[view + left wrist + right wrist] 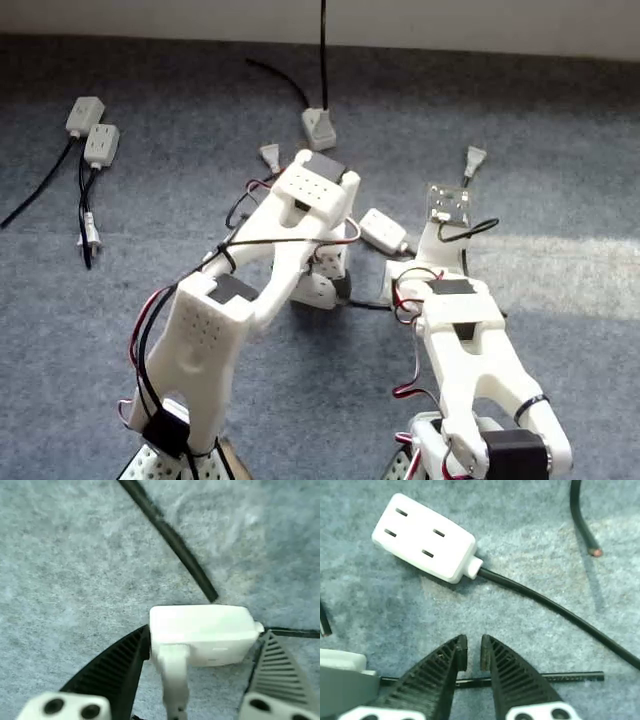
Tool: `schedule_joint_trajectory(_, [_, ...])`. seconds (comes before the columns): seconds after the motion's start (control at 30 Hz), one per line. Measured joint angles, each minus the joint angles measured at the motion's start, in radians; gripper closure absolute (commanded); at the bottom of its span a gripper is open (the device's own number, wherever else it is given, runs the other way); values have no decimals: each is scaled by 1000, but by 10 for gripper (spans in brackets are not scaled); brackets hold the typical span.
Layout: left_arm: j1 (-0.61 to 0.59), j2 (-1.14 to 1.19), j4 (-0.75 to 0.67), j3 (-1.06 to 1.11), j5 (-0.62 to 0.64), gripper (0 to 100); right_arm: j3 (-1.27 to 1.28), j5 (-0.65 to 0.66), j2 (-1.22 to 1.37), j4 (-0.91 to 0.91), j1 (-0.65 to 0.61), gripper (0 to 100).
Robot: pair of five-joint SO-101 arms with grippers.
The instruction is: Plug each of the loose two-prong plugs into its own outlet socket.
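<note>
A white socket block (210,627) sits between the black fingers of my left gripper (205,636), which is opening. A white plug-like piece (172,680) sticks out of its face. Its black cable (545,677) runs across the carpet under my right gripper (473,652), whose fingers are slightly open with nothing between them. Just beyond lies a white double socket (425,537) with slots facing up and a black cord (555,607). In the high view, loose plugs lie at centre (268,155) and far right (474,158), beyond both arms.
Grey carpet covers the floor. Another socket (318,125) with a cable running up lies at the far centre. Two more sockets (92,130) and a plug (90,235) lie at the far left. A cut cable end (592,550) lies close to the double socket.
</note>
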Motion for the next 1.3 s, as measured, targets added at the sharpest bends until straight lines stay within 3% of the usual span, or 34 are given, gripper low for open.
schedule_joint_trajectory(0.17, [-64, 3, 9, -55, -3, 678, 0, 0, 0, 0, 0, 933])
schedule_joint_trajectory(0.43, [-304, 3, 11, -232, -29, 678, 0, 0, 0, 0, 0, 930])
schedule_joint_trajectory(0.67, [-462, -178, 11, -269, -32, 678, 0, 20, -2, 0, -2, 758])
schedule_joint_trajectory(0.83, [-598, -262, 11, -230, -32, 678, 0, 213, -2, 23, -135, 741])
schedule_joint_trajectory(0.97, [-672, -247, 11, -129, -32, 680, -5, 192, -2, 51, -235, 739])
schedule_joint_trajectory(1.13, [-704, -152, 11, -2, -32, 681, -130, 140, -6, 221, -347, 739])
schedule_joint_trajectory(1.3, [-704, -72, 11, 44, -32, 681, -282, 354, -8, 456, -500, 739])
